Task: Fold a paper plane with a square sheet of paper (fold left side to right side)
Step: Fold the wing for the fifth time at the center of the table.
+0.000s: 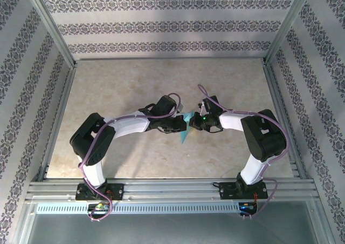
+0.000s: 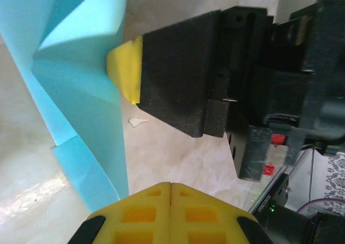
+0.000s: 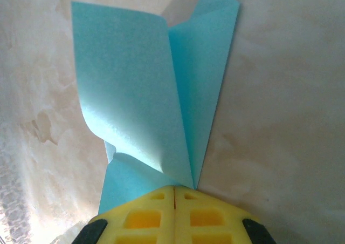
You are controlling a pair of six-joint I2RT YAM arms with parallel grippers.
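Observation:
The turquoise sheet of paper (image 3: 156, 93) is folded into a narrow, creased, plane-like shape. It fans out from the tips of my right gripper (image 3: 175, 188), which is shut on its side edge. From above, the paper (image 1: 184, 136) shows as a small blue sliver between the two grippers at mid-table. My left gripper (image 2: 170, 184) is shut with nothing between its fingers. The paper (image 2: 81, 93) stands just to its right, apart from it. In the left wrist view, the right gripper (image 2: 125, 71) pinches the paper's edge with its yellow tip. The left gripper (image 1: 181, 126) and right gripper (image 1: 194, 123) nearly meet.
The tabletop (image 1: 161, 87) is pale marble-patterned, fenced by aluminium rails (image 1: 277, 101) and patterned walls. A small white fleck (image 2: 138, 121) lies on the table under the right gripper. Both arms bend inward from their bases at the near edge.

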